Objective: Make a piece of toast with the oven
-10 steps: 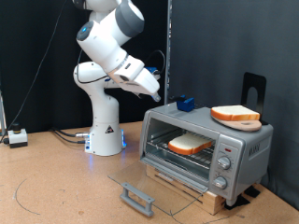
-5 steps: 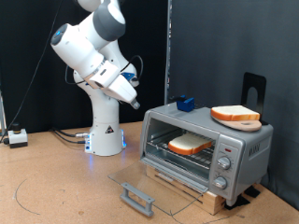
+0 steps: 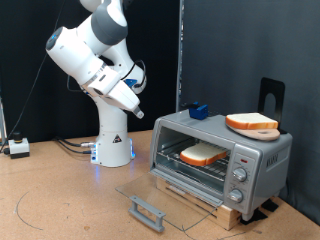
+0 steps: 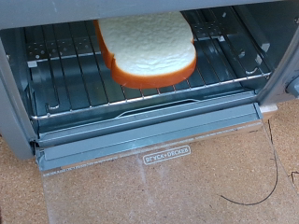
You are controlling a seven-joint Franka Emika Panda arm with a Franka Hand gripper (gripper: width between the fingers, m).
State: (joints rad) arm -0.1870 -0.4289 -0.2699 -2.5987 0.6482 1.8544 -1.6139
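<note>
Seen from a fixed exterior camera set low across the tabletop, well back, taking in the whole arm at left and the oven (image 3: 220,155) at right with its door (image 3: 165,200) dropped open. Shot by the wrist camera from closer in, angled down into the open oven mouth. Shared by both: wire rack (image 4: 140,70), the piece of toast (image 4: 148,47) and the glass door.

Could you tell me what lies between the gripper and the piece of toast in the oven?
The oven's left front edge: in the exterior view, it stands between the gripper and the piece of toast.
</note>
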